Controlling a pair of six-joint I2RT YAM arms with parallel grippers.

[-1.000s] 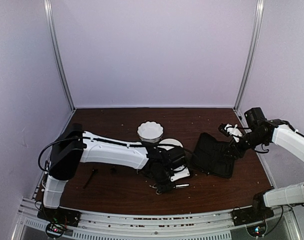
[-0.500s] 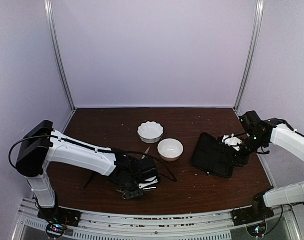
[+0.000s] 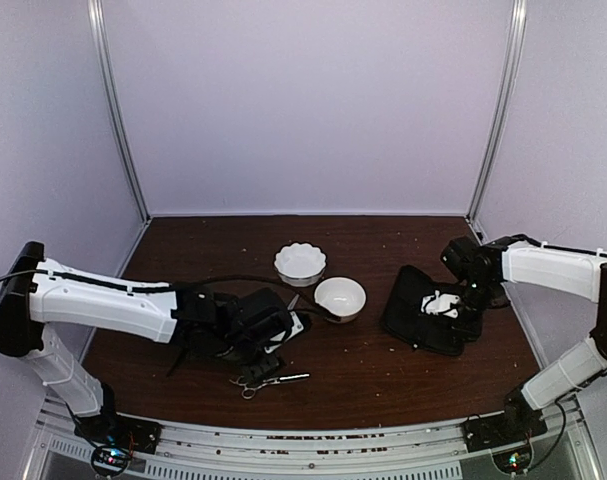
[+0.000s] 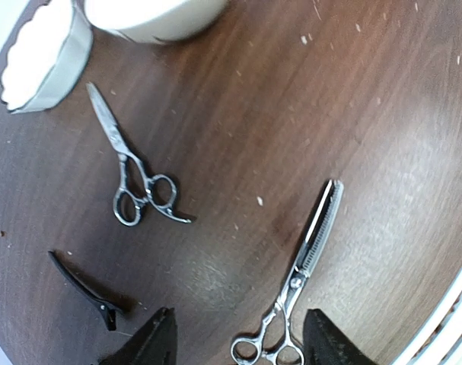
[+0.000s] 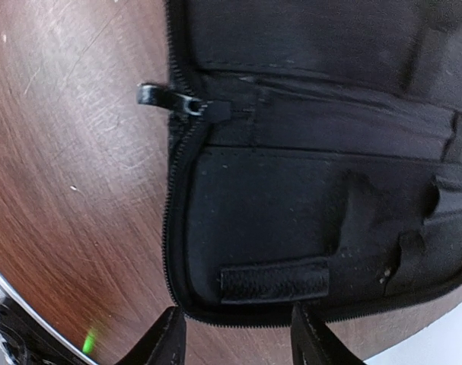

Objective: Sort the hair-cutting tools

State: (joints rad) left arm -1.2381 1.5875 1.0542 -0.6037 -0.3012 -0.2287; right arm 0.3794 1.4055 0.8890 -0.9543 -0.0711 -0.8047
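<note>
On brown table (image 4: 383,106), thinning scissors (image 4: 303,270), plain scissors (image 4: 128,169), black clip (image 4: 80,287)

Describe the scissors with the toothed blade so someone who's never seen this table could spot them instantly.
On the dark brown wooden table, look along the near edge, left of centre. The slim silver metal scissors lie there, closest to the front rail. Unlike the other silver scissors up by the white bowls, one blade carries a comb-like row of teeth.
</note>
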